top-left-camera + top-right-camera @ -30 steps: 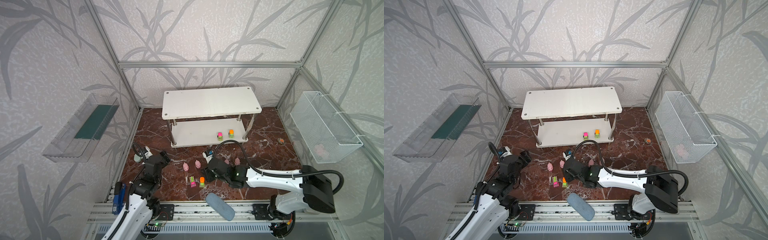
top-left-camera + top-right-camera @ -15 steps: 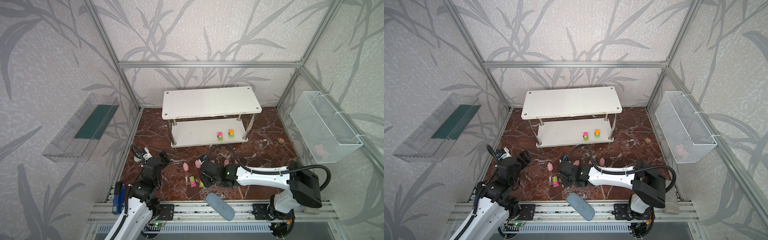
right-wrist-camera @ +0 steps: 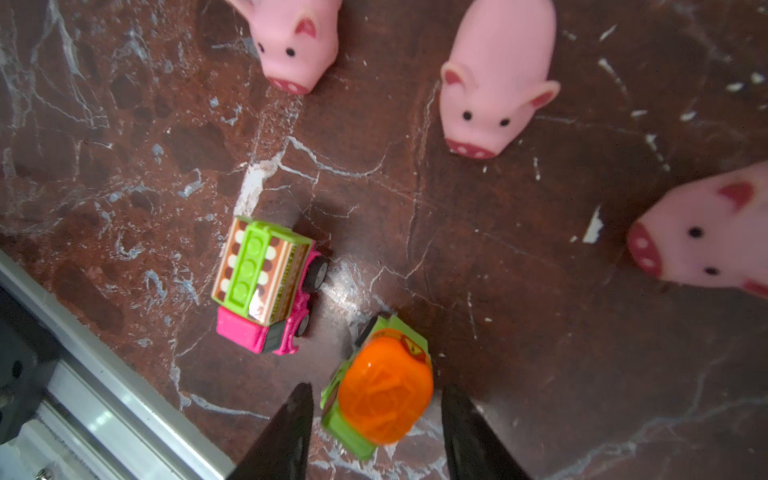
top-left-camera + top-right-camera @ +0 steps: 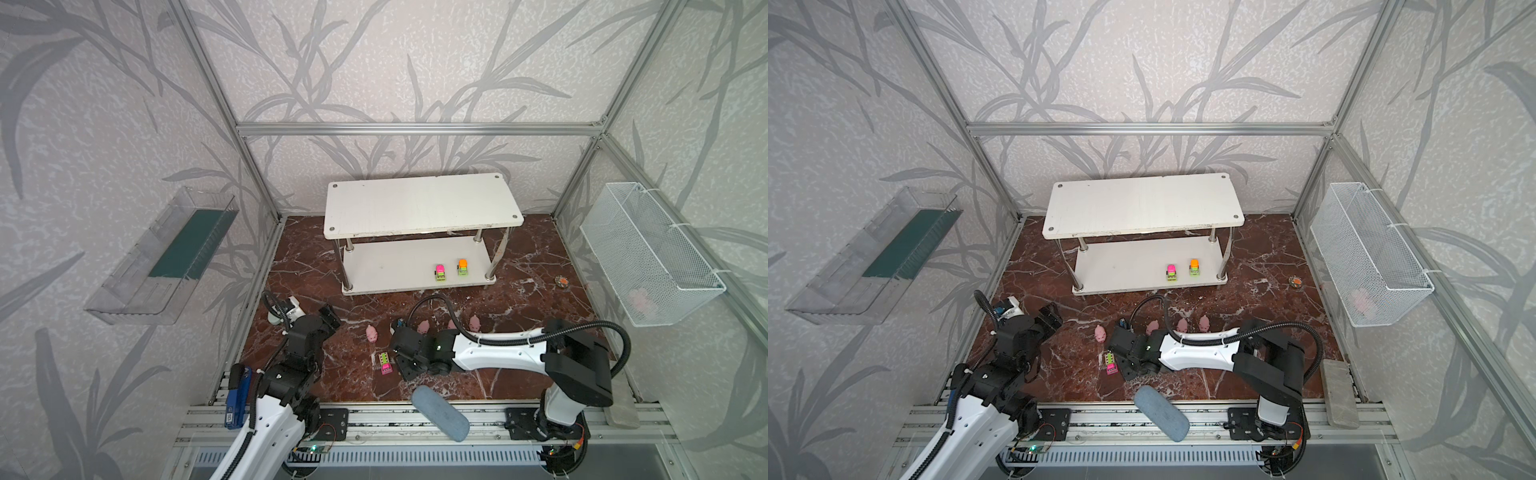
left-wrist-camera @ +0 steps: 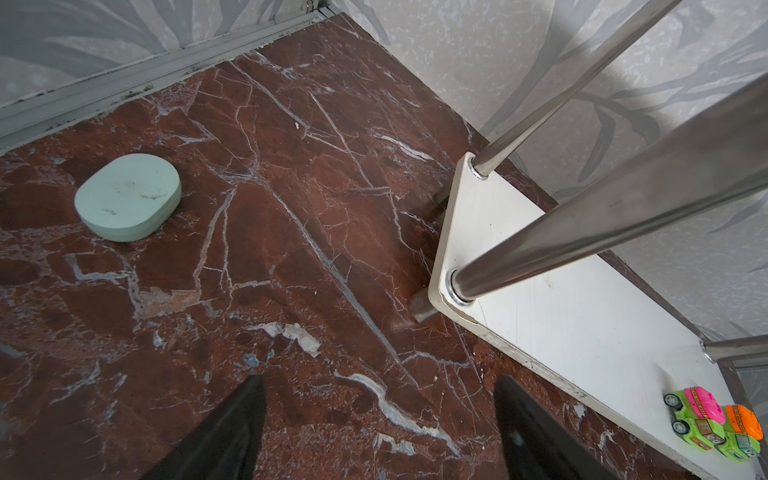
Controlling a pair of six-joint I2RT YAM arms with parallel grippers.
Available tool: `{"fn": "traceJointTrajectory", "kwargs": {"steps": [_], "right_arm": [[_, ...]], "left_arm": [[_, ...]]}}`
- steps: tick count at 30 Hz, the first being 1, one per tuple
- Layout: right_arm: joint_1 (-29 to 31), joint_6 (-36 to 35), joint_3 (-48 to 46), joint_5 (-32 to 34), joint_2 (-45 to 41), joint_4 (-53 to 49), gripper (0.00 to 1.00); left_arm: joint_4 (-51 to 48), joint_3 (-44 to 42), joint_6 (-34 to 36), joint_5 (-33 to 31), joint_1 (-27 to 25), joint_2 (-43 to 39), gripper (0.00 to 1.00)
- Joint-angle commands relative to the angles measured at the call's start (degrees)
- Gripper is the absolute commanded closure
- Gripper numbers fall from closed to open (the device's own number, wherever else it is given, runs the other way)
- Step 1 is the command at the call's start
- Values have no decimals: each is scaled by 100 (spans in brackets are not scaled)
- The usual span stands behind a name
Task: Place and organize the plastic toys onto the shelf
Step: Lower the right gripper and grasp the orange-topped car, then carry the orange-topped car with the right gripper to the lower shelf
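Right wrist view: the orange-cab truck [image 3: 382, 399] sits on the marble surface [image 3: 540, 332] near its front edge, between the fingers of my right gripper [image 3: 376, 388]. The jaws are apart with a thin gap on each side, and I see no contact. Both top views hide this truck under my wrist. The pink-cab truck [image 3: 266, 286] stands just beside it, not touching.

Five pigs [image 4: 424, 327] lie in a loose row toward the middle. The wrist view shows three, two of them cropped. Two more trucks [image 4: 440, 273] stand on the lower board of the shelf [image 4: 415, 203], near its right front corner. The shelf stands at the back edge.

There is a pink blur in the wire basket [image 4: 648, 266] that I cannot identify.

My right arm lies low, stretched from the right front corner toward the middle. My left gripper [image 5: 379, 380] has its fingers wide with nothing between, over bare surface near the left edge. The left arm is folded upright.
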Motion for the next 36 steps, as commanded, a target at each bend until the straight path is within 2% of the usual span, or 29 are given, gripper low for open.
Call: {"fn": "traceJointTrajectory", "kwargs": {"steps": [1,10,22,29,32,36], "right_arm": [[40,3,148,-17,118,11,49],[30,64,237,131,249,115,50],[32,139,325,348,341,-22,71],[31,135,246,635,-40,-283,75],[33,64,284,864,-355,-484,75],[25,-101,433,1594,-842,-684,75]], "left_arm": [[-34,0,-94,-58,-10,-4,16],[28,-22,-93,-76,-5,55,16],[7,-57,-104,-71,-16,21,16],[37,-78,-113,-57,-10,22,16],[41,-83,-112,-59,-10,21,16],[41,-78,-109,-46,-10,-1,16]]}}
